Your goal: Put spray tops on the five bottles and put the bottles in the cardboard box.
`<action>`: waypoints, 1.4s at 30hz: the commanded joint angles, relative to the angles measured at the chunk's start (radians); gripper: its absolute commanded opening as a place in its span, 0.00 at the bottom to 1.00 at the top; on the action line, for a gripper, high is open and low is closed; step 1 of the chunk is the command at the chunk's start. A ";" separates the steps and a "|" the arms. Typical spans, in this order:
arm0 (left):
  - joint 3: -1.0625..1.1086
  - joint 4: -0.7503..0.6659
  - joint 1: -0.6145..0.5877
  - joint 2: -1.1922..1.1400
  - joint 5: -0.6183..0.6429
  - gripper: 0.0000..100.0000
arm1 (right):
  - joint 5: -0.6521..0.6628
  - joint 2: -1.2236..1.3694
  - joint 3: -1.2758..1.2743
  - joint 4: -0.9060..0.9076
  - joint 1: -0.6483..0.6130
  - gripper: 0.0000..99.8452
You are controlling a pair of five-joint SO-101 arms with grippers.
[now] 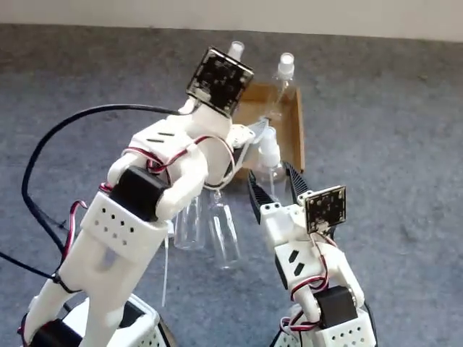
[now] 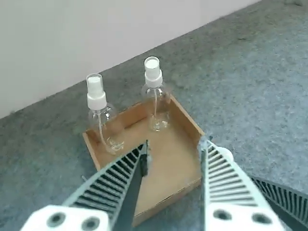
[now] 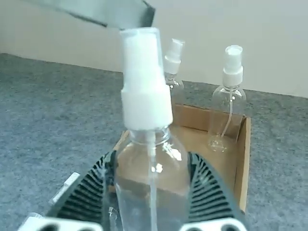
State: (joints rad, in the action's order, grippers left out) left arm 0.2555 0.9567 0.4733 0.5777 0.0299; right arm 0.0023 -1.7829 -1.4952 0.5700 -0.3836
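From above, the right hand [image 1: 269, 173] is clamped round a capped bottle [image 1: 272, 168] just in front of the cardboard box [image 1: 296, 134], toward the surface's far edge. The left hand [image 1: 255, 134] hovers just beside its spray top [image 1: 269, 148]. Spare bottles [image 1: 189, 223] wait nearer the middle.

From the left wrist, that hand is partly open and empty over the box, where finished bottles [image 2: 103, 120] stand at the far wall.

From the right wrist, the top looks seated straight. Best to lift the left hand clear, then set the bottle upright in the bare near half.
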 commanded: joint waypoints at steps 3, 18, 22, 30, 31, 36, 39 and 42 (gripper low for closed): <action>-0.004 -0.023 0.058 -0.002 -0.015 0.17 | -0.011 -0.012 0.012 -0.030 -0.007 0.00; -0.094 0.057 -0.015 0.015 -0.015 0.17 | -0.002 -0.012 0.012 -0.030 -0.007 0.00; -0.189 0.203 -0.120 0.074 -0.015 0.17 | 0.020 -0.012 0.015 -0.030 -0.001 0.00; 0.124 0.290 -0.268 0.306 -0.089 0.17 | 0.094 0.002 0.051 -0.045 0.015 0.00; 0.206 0.247 -0.269 0.351 -0.101 0.17 | 0.095 0.007 0.068 -0.051 0.015 0.00; 0.590 0.061 -0.262 0.559 -0.147 0.18 | 0.095 0.240 0.222 -0.093 0.010 0.00; 0.725 -0.003 -0.260 0.622 -0.147 0.18 | 0.040 0.470 0.340 -0.157 0.008 0.00; 0.796 -0.028 -0.255 0.651 -0.143 0.22 | 0.009 0.705 0.501 -0.170 -0.033 0.00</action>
State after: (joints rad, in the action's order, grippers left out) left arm 0.9689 0.9904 0.2217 1.1730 -0.1112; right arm 0.0376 -1.2981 -1.1868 0.4427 -0.3851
